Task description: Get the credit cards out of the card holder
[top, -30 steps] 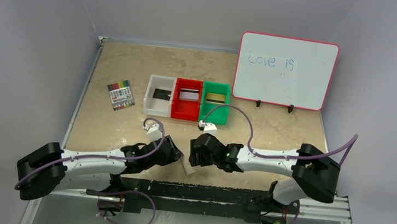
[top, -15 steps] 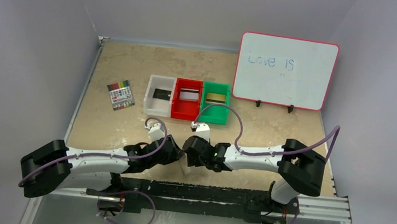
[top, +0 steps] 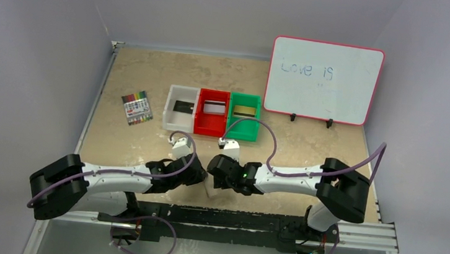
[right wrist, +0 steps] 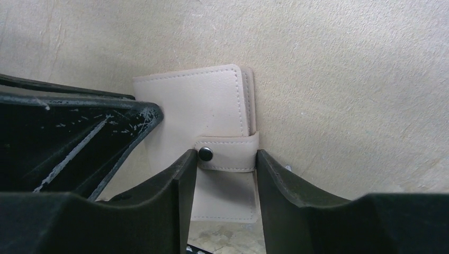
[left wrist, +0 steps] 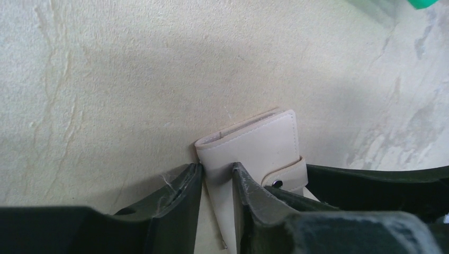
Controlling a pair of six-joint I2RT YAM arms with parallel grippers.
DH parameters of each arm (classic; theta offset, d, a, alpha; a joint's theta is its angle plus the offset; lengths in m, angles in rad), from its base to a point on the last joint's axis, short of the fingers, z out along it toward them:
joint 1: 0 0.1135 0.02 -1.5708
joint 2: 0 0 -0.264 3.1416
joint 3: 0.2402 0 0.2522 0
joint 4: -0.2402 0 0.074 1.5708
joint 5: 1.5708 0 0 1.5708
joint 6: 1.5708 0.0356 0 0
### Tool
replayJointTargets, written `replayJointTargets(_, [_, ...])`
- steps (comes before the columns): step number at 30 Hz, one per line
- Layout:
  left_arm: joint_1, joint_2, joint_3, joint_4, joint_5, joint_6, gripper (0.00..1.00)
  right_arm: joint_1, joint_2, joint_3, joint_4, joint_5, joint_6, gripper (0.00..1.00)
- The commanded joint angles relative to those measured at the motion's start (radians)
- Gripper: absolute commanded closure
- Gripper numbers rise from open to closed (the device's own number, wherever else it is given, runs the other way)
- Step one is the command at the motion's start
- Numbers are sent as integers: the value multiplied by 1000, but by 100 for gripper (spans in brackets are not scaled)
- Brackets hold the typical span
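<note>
So the card holder [right wrist: 190, 106] is sitting closed on the table [top: 307, 153] right at the near edge, btwn the two arms, w/ its snap tab [right wrist: 230, 156] buttoned over the side. Right gripper [right wrist: 225, 154] is parked straight over that tab, one finger each side of it, jaws partway apart. Prob lined up like that to pinch or pop the snap, but I can't tell if it's actually biting. Left gripper [left wrist: 215, 168] sits on the opposite side w/ a strip of the holder's edge showing btwn its fingers, also partway apart. Looks like it's there to pin the thing so it doesn't skate around, tho idk if it's clamped or just resting on it. Odd bit: a black card [top: 182, 106] lies in the white bin [top: 168, 115], a silver-grey card [top: 214, 108] in the red bin [top: 199, 121], a gold card [top: 244, 110] in the green bin [top: 255, 127]. One per bin, so sorted imo, and the emptying looks done unless more are hidden inside (can't see in). Text-wise: the whiteboard [top: 338, 94] propped at the back right says "Love is" in blue, plus a couple of faint marks under it I can't read. Marker pack [top: 136, 107] on the left has print, way too small. No logo visible on the holder, nothing legible on the cards.
</note>
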Motion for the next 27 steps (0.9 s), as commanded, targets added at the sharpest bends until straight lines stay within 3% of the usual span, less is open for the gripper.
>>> replayJointTargets(1, [-13, 78, 41, -123, -22, 83, 75, 8, -15, 0, -2, 11, 40, 52])
replayJointTargets(10, [-30, 106, 69, -183, -76, 95, 77, 8, -13, -2, -29, 39, 57, 60])
replayJointTargets(18, [-56, 162, 95, -219, -112, 103, 84, 0, -82, -39, -12, 63, 127, 62])
replayJointTargets(27, [-89, 183, 103, -254, -151, 92, 85, -80, -150, -132, 38, 20, 162, 62])
